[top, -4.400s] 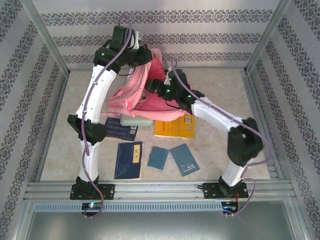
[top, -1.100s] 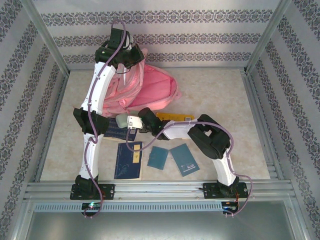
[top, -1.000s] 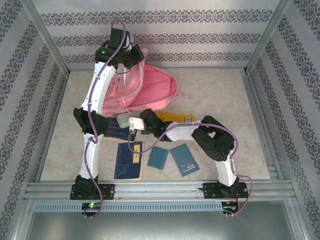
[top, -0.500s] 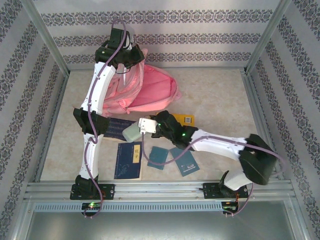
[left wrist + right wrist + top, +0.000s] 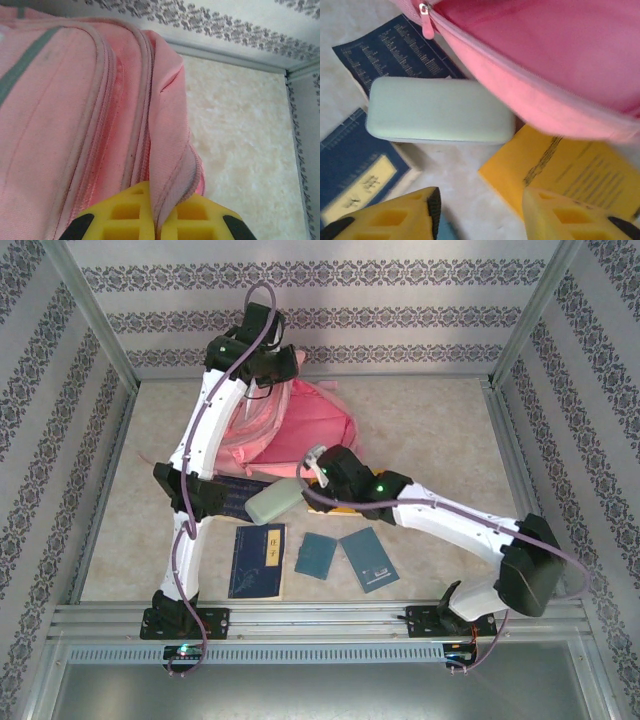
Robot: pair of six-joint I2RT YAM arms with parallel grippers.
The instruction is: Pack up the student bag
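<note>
i log: left gripper clamped, it seems, on backpack rim; right gripper part open, empty near pale green case.

My left arm climbs from its base, bends at the elbow on the left and reaches far toward the back, wrist tipped downward. My left end effector is pinched tight on a fold of the student bag. My right arm folds at the elbow on the right and stretches low, leftward. My right end effector points down, fingers partly apart.
</note>
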